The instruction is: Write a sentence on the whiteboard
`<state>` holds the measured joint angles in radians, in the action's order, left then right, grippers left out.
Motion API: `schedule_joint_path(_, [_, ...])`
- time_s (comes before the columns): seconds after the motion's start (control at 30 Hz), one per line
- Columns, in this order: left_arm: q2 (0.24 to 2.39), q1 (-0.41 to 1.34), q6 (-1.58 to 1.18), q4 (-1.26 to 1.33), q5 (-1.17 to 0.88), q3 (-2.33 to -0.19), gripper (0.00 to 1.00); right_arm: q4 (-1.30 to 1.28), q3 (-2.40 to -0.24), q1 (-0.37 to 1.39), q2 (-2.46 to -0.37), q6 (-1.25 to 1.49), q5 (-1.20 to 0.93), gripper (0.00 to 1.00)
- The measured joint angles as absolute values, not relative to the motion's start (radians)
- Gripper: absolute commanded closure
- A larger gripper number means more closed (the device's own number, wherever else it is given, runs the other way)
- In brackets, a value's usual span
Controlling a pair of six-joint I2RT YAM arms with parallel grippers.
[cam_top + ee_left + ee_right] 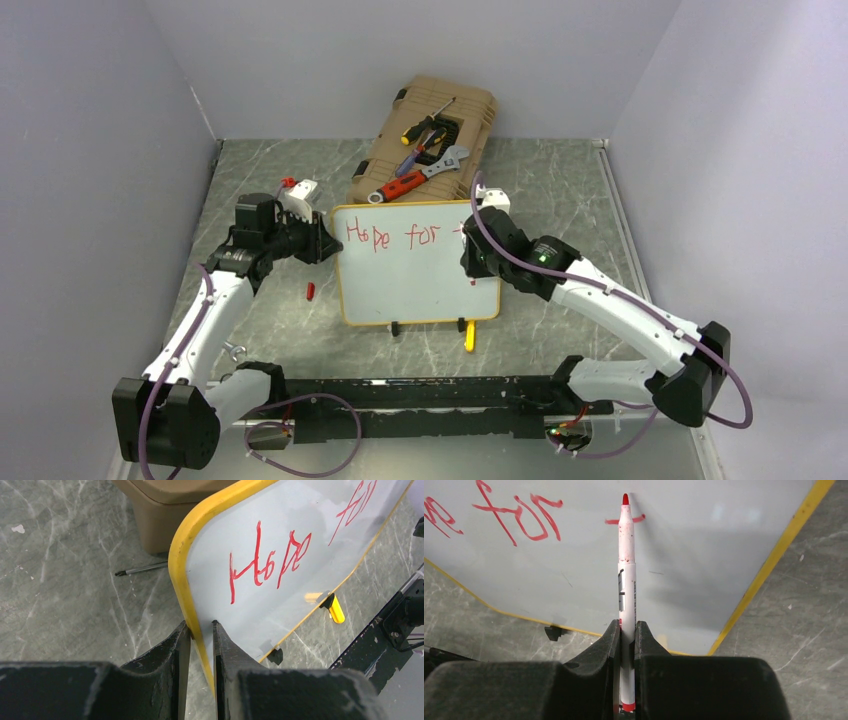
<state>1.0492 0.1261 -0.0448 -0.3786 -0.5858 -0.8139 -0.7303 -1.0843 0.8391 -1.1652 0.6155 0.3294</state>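
Observation:
The whiteboard (415, 270) with its yellow frame lies mid-table, its two black feet toward the near edge. Red writing on it reads "Hope for" (392, 236), the sentence's start, and a short fresh stroke (626, 519) follows. My left gripper (200, 626) is shut on the whiteboard's yellow left edge (180, 575), one finger on each face. My right gripper (626, 626) is shut on a white marker (626, 565) with a red tip. The tip sits at the board just above the fresh stroke. From the top view my right gripper (478, 255) covers the board's upper right part.
A tan tool case (428, 140) with screwdrivers and a red-handled wrench leans behind the board. A red marker cap (310, 291) lies left of the board, a yellow piece (470, 337) by its near foot. A thin screwdriver (142, 569) lies beside the case. Grey walls enclose three sides.

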Motion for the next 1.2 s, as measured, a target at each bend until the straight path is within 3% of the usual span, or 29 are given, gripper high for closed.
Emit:
schedule_joint_path(0.77, [1.049, 0.127, -0.045, -0.379, -0.586, -0.814, 1.00, -0.737, -1.012, 0.889, -1.183, 0.700, 0.286, 1.00])
schedule_joint_path(1.2, [1.045, 0.128, -0.045, -0.380, -0.586, -0.814, 1.00, -0.793, -1.081, 0.882, -1.180, 0.684, 0.358, 1.00])
